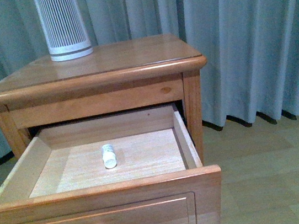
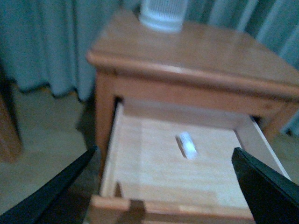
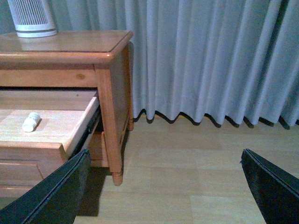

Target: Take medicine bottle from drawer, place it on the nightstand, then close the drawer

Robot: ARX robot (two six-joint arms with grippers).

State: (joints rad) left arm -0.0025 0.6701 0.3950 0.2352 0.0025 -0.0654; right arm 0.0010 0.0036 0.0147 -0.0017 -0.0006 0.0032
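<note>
Drawer (image 1: pixel 189 140) open, bottle (image 1: pixel 109 155) lying untouched at its centre: the left gripper (image 2: pixel 164 154), spread empty like the right gripper (image 3: pixel 164 156), should drop onto it, nightstand (image 1: pixel 130 56) top at 12 o'clock.

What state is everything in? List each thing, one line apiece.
Drawer: pulled open.
Bottle: lying on its side inside the drawer, not held.
Nightstand: bottle not yet on its top.
Ribbed appliance: upright at the back of the nightstand top.
Left gripper: open, holding nothing.
Right gripper: open, holding nothing.
Curtain: drawn shut.
</note>
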